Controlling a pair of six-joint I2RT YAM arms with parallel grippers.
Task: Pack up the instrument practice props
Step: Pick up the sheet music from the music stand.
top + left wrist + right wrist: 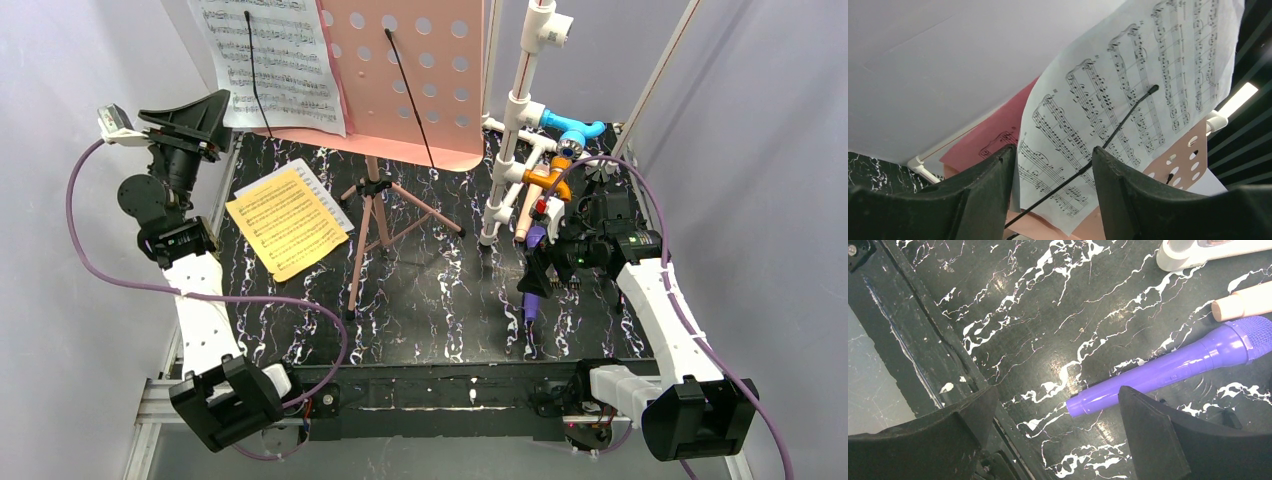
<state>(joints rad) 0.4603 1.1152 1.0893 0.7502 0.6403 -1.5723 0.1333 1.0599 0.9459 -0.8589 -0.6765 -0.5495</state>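
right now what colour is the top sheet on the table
The sheet is yellow, clearest in the top external view.

Stretched up toward the far left with the left gripper [1052,151], jaws partly apart. Over on the right, bent low and tilted down at the near side with the right gripper [1057,391], jaws spread wide.

Bright, even overhead light, faint soft shadows on the dark desk [440,300], mild sheen there in the right wrist view, glowing strip lamp [1240,99] at left wrist view's edge, jaws slightly blurred.
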